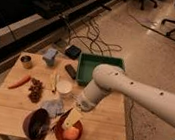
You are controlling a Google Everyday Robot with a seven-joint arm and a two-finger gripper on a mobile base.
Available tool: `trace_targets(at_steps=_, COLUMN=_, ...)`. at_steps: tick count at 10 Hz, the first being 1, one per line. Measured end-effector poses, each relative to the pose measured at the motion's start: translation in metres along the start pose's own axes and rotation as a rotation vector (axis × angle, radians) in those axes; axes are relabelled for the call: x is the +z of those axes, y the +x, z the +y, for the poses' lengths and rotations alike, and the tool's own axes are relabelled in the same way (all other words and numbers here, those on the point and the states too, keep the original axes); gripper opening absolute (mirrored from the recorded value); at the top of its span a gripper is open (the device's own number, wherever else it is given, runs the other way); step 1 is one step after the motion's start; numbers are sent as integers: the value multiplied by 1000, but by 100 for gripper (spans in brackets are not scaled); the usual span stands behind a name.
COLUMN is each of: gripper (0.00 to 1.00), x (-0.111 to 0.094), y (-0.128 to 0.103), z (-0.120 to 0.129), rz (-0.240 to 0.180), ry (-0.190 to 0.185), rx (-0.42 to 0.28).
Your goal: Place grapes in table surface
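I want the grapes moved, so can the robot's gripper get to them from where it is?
Probably yes. The gripper hangs over the orange bowl, and the grapes lie uncovered on the table surface nearby. Only a crumpled cloth and white cup sit between.

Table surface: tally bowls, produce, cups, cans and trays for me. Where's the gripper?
Bowls: 2, dark purple bowl, orange bowl
Produce: 3, carrot, grapes, orange fruit
Cups: 1, white cup
Cans: 1, metal can
Trays: 1, green tray
Total: 8
The gripper hangs by the orange bowl.
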Motion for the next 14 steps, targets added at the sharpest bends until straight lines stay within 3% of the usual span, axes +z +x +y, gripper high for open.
trace_targets(at_steps=11, gripper=80, x=0, y=0, z=0, rz=0, ry=1, rx=0)
trace_targets(at_steps=13, gripper=80, x=-2, y=-6, z=6, rz=47, ry=-19, rx=45)
trace_targets(at_steps=14, gripper=80, x=-5, y=-16, z=15, rz=95, ry=-19, rx=82)
